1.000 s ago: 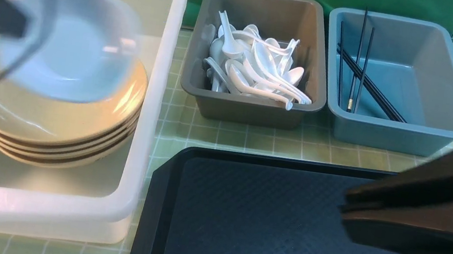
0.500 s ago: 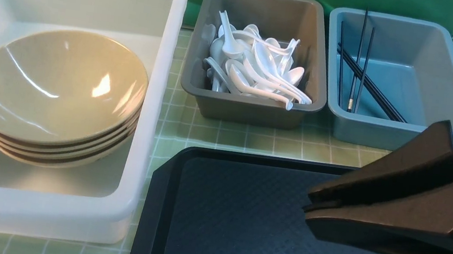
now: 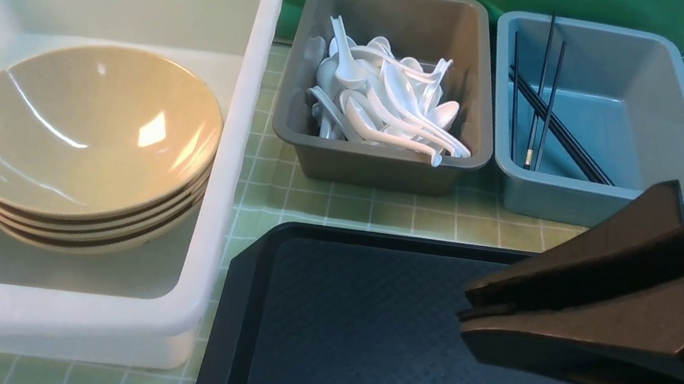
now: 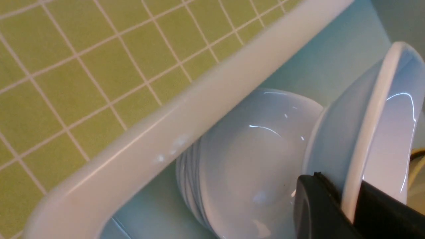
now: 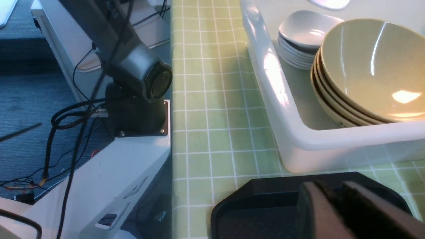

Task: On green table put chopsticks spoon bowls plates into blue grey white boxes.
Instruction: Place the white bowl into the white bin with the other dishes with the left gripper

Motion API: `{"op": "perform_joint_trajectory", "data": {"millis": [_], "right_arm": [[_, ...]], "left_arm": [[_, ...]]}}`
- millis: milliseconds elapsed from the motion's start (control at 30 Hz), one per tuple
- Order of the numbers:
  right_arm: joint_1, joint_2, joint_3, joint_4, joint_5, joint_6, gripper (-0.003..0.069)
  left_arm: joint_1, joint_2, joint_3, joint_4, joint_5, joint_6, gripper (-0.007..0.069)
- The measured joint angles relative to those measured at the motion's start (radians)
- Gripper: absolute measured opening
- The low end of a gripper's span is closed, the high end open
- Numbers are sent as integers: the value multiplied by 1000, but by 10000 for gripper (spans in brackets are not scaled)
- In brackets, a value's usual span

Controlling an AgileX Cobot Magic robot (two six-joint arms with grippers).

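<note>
Gripping white dish (image 4: 335, 139) rim: left claw (image 4: 350, 212), over white box (image 4: 199, 109) | right claw (image 3: 463, 308): part open, empty, over black tray (image 3: 361, 342)

- You have a green checked table (image 3: 346, 209) carrying everything.
- On your left, the white box (image 3: 236, 137) stands on it.
- Further back sits the grey box (image 3: 378, 170), with the blue box (image 3: 580, 209) just beside it on its right.
- Nearest you, the black tray (image 3: 361, 342) lies flat.

No legible text anywhere; white lettering on robot arm (image 5: 130, 63) too blurred.
</note>
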Motion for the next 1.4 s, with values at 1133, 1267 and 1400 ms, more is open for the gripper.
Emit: {"op": "perform_joint_trajectory", "data": {"millis": [1133, 1267, 1400], "right_arm": [[0, 0, 0, 0, -7, -8, 139], [0, 0, 0, 0, -6, -5, 142], [0, 0, 0, 0, -4, -2, 146]], "left_arm": [[-79, 53, 9, 66, 26, -36, 596], [-79, -11, -69, 67, 108, -46, 596], [-104, -94, -133, 32, 167, -2, 596]]}}
